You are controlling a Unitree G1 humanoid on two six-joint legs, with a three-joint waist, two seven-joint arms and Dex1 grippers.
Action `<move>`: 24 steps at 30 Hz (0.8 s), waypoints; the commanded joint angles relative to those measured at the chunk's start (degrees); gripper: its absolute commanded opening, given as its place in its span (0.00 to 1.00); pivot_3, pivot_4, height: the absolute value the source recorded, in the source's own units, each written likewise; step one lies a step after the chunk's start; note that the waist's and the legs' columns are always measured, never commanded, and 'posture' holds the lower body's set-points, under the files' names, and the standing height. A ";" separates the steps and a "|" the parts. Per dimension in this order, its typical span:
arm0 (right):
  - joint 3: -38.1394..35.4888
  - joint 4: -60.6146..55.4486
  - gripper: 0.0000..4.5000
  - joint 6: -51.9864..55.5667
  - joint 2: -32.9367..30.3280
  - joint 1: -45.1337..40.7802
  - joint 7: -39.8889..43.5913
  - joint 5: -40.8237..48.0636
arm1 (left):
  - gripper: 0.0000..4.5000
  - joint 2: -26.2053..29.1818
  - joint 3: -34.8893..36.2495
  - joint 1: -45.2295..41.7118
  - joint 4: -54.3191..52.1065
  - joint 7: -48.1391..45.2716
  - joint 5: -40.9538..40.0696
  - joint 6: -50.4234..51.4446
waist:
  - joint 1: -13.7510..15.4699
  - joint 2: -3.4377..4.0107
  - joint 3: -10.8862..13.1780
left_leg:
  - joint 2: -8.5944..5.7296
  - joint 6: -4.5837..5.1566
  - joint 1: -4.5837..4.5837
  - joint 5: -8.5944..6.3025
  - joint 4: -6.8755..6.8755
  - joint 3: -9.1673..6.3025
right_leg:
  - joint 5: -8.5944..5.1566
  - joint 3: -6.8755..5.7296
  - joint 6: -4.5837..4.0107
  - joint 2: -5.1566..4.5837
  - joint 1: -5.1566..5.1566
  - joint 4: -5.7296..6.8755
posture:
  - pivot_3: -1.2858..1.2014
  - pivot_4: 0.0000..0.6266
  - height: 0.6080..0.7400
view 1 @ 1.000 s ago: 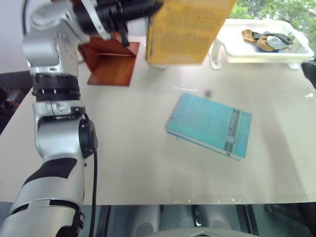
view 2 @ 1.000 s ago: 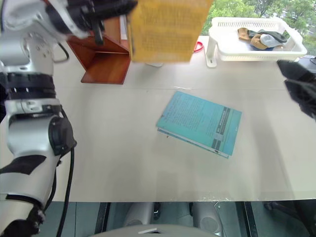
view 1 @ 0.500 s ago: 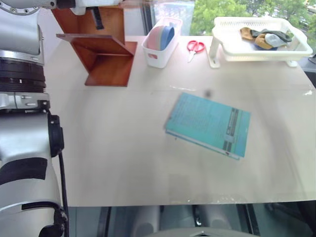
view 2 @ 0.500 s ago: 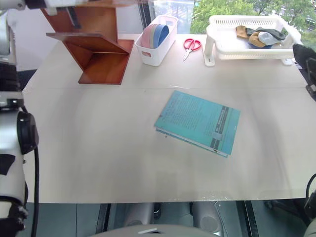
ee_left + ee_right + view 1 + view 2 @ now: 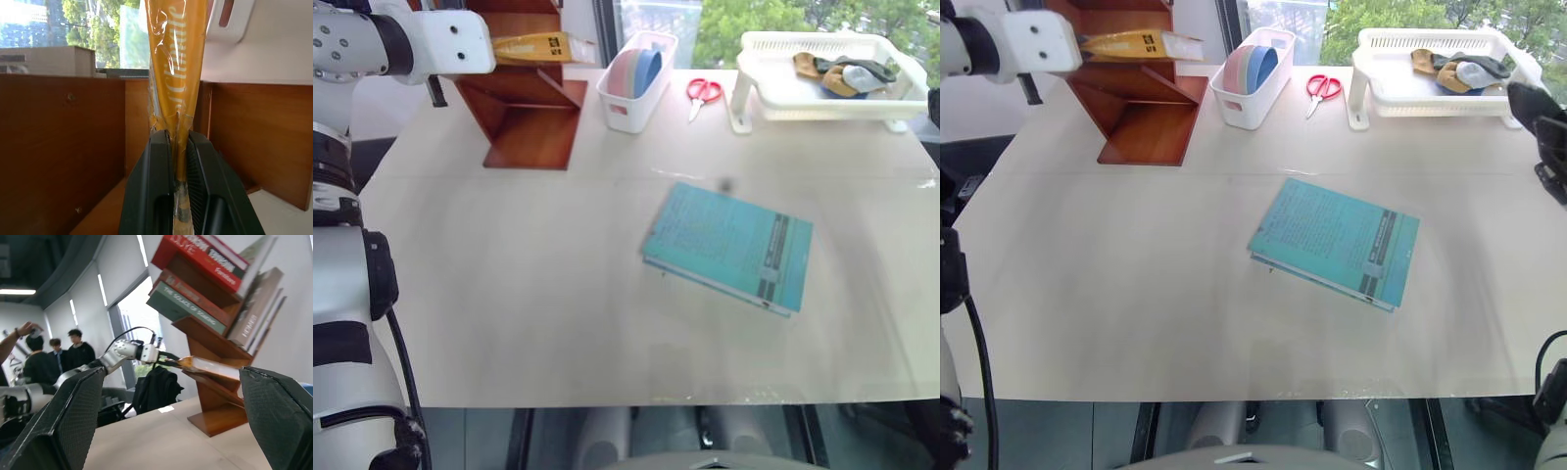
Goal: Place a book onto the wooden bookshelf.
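Two black fingers of the left gripper (image 5: 178, 161) clamp the book (image 5: 1141, 43), its long axis reaching toward three o'clock over the wooden bookshelf's (image 5: 1141, 122) slanted board.

1. My left arm hides the near end of the book (image 5: 540, 46).
2. The frame's top edge cuts off the wooden bookshelf (image 5: 524, 108) at the table's far left corner.
3. In the far-right tray (image 5: 822, 98), I cannot identify the small bundled items.
4. The book's cover text is too small to read.

White bin (image 5: 633, 86) crowds the wooden bookshelf (image 5: 524, 113) closely.
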 commanded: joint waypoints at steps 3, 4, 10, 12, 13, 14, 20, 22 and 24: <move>-1.88 -3.12 1.00 0.69 -0.84 -0.72 -0.55 1.80 | 0.01 0.06 -0.92 -3.00 3.80 1.89 1.51 -1.94 | -0.12 0.00 0.00 | -0.03 0.00 0.00 0.00 0.00 0.03 | 0.00 0.02 0.00 0.02 -0.05 0.05 | 0.52 0.24 1.00; -1.90 -3.20 1.00 0.75 -0.89 -0.77 -0.61 1.79 | 0.01 -0.06 -1.05 -3.21 4.21 2.06 1.61 -2.07 | -0.14 0.00 0.00 | -0.03 0.00 0.00 0.00 0.00 0.04 | 0.00 0.03 0.00 0.02 -0.08 0.09 | 0.52 0.24 1.00; -1.79 -3.11 1.00 1.07 -1.30 -1.14 -0.75 1.40 | 0.01 -0.62 -1.66 -4.21 6.19 1.76 1.97 -0.51 | -0.35 0.00 0.00 | -0.03 0.02 0.02 0.00 0.24 0.08 | -0.01 0.09 0.00 0.07 -0.14 0.45 | 0.52 0.24 1.00; -1.78 -2.98 1.00 1.07 -1.34 -1.21 -0.81 1.34 | 0.23 -0.53 -2.08 -4.59 6.49 1.37 2.44 0.68 | -0.38 0.00 0.00 | -0.01 0.02 0.02 0.00 0.28 0.07 | -0.01 0.10 0.00 0.10 -0.14 0.49 | 0.52 0.24 1.00; -1.79 -2.91 1.00 1.05 -1.35 -1.24 -0.83 1.31 | 0.31 -0.46 -2.27 -4.73 6.50 1.48 2.69 0.85 | -0.41 0.00 0.00 | 0.00 0.02 0.02 0.00 0.28 0.08 | -0.01 0.11 0.00 0.11 -0.15 0.49 | 0.52 0.24 1.00; -1.81 -2.92 1.00 1.02 -1.33 -1.25 -0.90 1.30 | 0.41 -0.25 -2.42 -4.94 6.49 1.98 3.10 1.18 | -0.41 0.00 0.00 | 0.00 0.02 0.02 0.00 0.28 0.08 | -0.01 0.11 0.00 0.11 -0.16 0.50 | 0.52 0.24 1.00; -1.65 -3.24 1.00 0.91 -1.02 -1.32 -1.55 1.22 | 0.91 1.06 -3.38 -5.63 6.82 3.78 5.10 3.64 | -0.33 0.00 0.00 | 0.01 0.02 0.00 0.00 0.30 0.08 | -0.01 0.11 0.00 0.12 -0.17 0.49 | 0.52 0.24 1.00; -1.57 -3.17 1.00 0.85 -0.96 -1.40 -1.65 1.15 | 1.00 1.41 -3.66 -5.71 6.97 4.09 5.57 4.32 | -0.32 0.00 0.00 | 0.01 0.02 0.00 0.00 0.31 0.07 | -0.01 0.12 0.00 0.12 -0.16 0.50 | 0.52 0.24 1.00; -1.53 -3.21 1.00 0.83 -0.88 -1.46 -1.82 1.18 | 1.00 1.98 -3.83 -5.74 7.16 4.51 6.00 4.74 | -0.33 0.00 0.00 | 0.01 0.02 0.00 0.00 0.31 0.07 | -0.01 0.11 0.00 0.12 -0.16 0.51 | 0.52 0.24 1.00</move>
